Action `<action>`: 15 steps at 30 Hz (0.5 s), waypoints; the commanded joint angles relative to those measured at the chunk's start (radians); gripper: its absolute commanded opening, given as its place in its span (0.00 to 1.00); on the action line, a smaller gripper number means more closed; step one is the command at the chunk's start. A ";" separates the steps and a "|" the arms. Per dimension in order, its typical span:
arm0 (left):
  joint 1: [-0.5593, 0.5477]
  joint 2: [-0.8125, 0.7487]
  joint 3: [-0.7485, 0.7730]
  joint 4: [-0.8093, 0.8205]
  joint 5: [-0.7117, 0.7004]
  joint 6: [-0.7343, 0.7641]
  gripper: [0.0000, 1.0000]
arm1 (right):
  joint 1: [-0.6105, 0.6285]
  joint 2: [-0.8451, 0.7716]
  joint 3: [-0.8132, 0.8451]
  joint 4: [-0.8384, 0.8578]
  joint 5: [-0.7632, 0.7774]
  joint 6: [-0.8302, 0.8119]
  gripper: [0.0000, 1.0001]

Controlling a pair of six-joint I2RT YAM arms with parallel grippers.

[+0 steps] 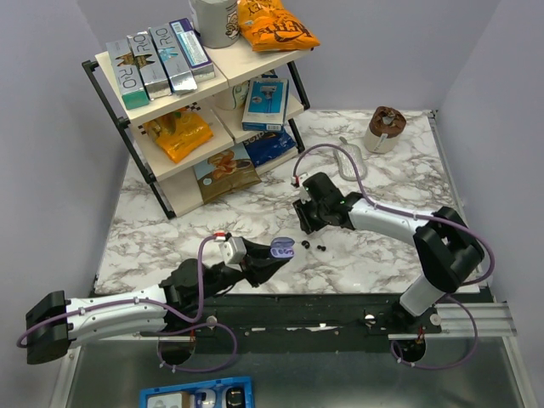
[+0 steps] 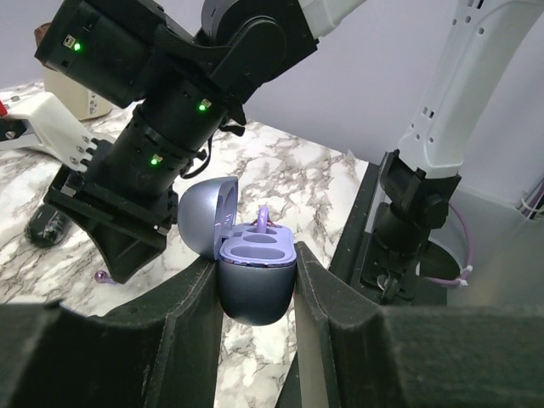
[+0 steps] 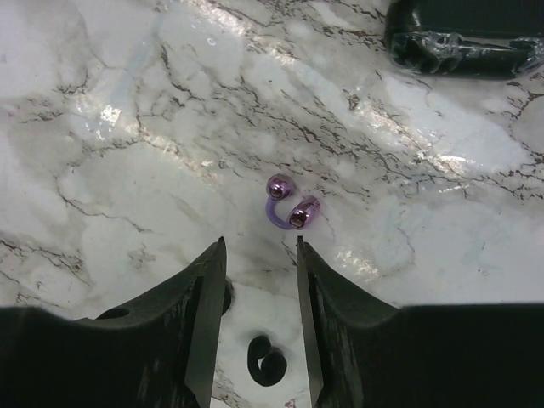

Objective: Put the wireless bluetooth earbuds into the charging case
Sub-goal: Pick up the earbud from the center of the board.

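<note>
My left gripper (image 1: 270, 253) is shut on the charging case (image 2: 255, 280), a dark rounded case with a lilac insert (image 1: 282, 248). Its lid (image 2: 202, 223) stands open. A thin purple piece (image 2: 263, 216) sticks up at the case's far side; I cannot tell what it is. On the marble lies a purple earbud (image 3: 287, 207), just beyond my right gripper (image 3: 259, 242), which hangs open over the table. A black earbud (image 3: 267, 360) lies between its fingers, untouched. In the top view the earbuds (image 1: 306, 246) are small dark dots under the right gripper (image 1: 308, 228), right of the case.
A shelf rack (image 1: 195, 110) with snack bags and boxes stands at the back left. A brown-topped cup (image 1: 385, 129) and a white scoop (image 1: 347, 161) sit at the back right. A blue tray (image 1: 197, 395) lies below the table's near edge.
</note>
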 commanded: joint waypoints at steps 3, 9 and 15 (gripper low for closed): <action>-0.016 -0.018 -0.020 0.009 -0.035 0.011 0.00 | 0.050 0.013 0.041 0.013 -0.001 -0.070 0.47; -0.025 -0.015 -0.022 0.007 -0.038 0.012 0.00 | 0.052 0.078 0.061 0.013 0.045 -0.071 0.47; -0.031 -0.018 -0.022 -0.005 -0.046 0.020 0.00 | 0.052 0.112 0.079 0.022 0.096 -0.064 0.47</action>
